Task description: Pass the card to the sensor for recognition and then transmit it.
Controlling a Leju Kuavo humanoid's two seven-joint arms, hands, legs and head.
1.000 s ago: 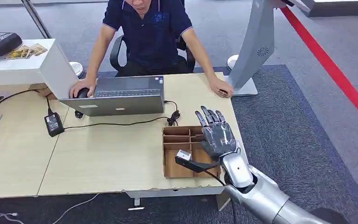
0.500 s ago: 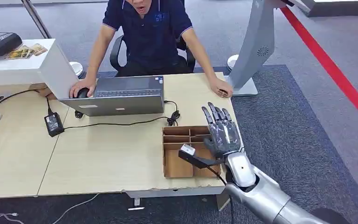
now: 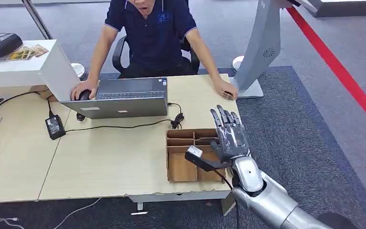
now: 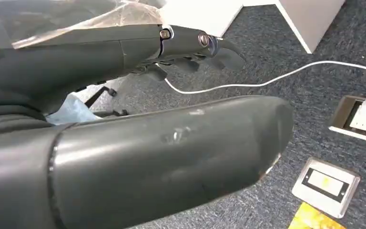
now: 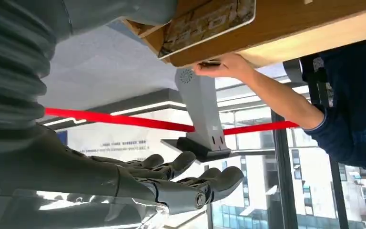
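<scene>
My right hand [image 3: 228, 137] hovers over the right side of a cardboard divider box [image 3: 181, 162] on the desk, fingers straight and apart, thumb [image 3: 201, 160] stuck out, nothing held. In the right wrist view the same hand [image 5: 171, 183] is empty, and a flat patterned card [image 5: 207, 20] with a pale rounded edge lies at the box. A person's hand [image 3: 226, 90] rests on the desk's far right corner, pinching something small and dark [image 5: 210, 63]. Just beyond stands the grey sensor stand [image 3: 263, 47]. My left hand [image 4: 190, 45] hangs over the carpet, fingers loose and empty.
A person sits behind a grey laptop [image 3: 124, 98], one hand on a mouse [image 3: 83, 94]. A power brick [image 3: 55, 126] and black cable [image 3: 124, 126] lie on the desk. Floor sockets [image 4: 326, 181] and a white cable [image 4: 267, 81] lie below my left arm.
My right hand has drifted a little to the right and slightly away over the box, still holding nothing. The person's hands have stayed put.
</scene>
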